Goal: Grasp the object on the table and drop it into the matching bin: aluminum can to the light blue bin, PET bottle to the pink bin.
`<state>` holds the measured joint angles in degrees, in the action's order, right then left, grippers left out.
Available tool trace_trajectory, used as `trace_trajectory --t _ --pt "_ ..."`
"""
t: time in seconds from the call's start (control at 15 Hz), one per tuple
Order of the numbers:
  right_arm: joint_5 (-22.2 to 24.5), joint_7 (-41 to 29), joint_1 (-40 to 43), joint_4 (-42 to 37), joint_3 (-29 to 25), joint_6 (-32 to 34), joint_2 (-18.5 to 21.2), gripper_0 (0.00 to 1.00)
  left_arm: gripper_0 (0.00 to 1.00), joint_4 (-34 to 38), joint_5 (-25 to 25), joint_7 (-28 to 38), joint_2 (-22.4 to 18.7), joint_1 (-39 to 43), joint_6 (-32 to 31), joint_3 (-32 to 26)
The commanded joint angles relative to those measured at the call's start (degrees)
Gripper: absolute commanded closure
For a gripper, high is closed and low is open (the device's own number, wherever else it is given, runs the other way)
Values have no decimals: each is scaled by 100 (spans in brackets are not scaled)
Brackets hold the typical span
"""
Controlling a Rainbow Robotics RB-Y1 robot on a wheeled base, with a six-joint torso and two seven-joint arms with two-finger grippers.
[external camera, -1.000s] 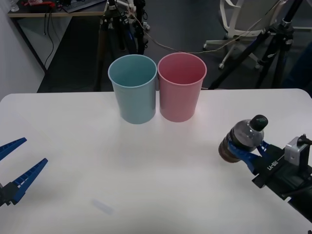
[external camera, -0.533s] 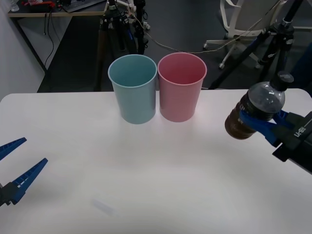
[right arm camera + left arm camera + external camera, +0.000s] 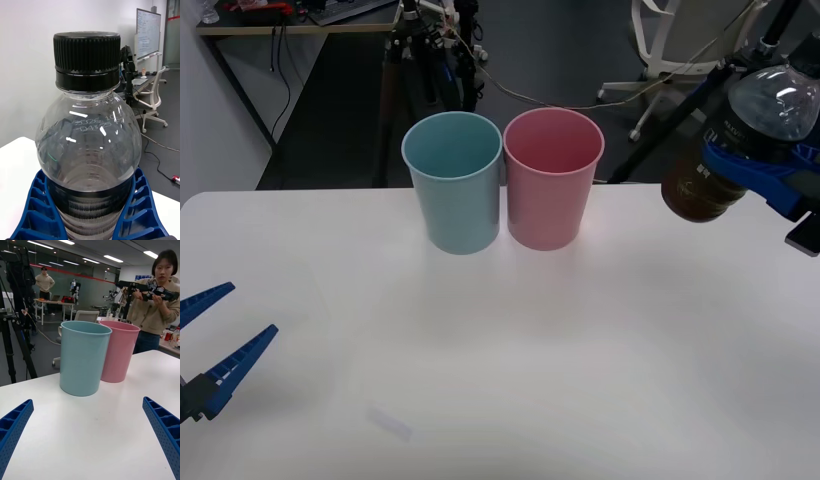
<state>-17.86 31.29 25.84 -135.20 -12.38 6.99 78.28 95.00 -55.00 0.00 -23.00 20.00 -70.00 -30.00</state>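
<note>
Now your right gripper (image 3: 755,165) clamps small clear plastic bottle with dark cap (image 3: 740,140), raised above white table's (image 3: 510,350) right far corner, right of pink plastic bucket (image 3: 551,180). Pale blue plastic bucket (image 3: 454,183) touches pink. Left gripper (image 3: 210,340) wide apart at left near edge.

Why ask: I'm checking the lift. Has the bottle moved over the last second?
Yes. In the front view the bottle, held by the right gripper, has risen further above the table to well above the pink bin's rim height, still to its right.
</note>
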Motion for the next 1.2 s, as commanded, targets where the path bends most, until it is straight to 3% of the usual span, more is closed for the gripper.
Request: trace_trajectory --t 0.07,0.47,0.6,0.87,1.07,1.2 --pt "-77 -62 0 -147 -116 -119 117 100 0 0 0 0 0 0 0 0" --pt "-306 -159 -387 -199 -151 -304 310 100 0 0 0 0 0 0 0 0" --pt "-719 -115 -949 -129 104 -620 433 100 0 0 0 0 0 0 0 0" --pt "-965 -53 -3015 354 1739 -1174 345 100 0 0 0 0 0 0 0 0" --pt "-983 0 -4711 1022 3163 -1455 47 100 0 0 0 0 0 0 0 0" --pt "-983 35 -5405 1383 3743 -1596 -164 100 0 0 0 0 0 0 0 0"
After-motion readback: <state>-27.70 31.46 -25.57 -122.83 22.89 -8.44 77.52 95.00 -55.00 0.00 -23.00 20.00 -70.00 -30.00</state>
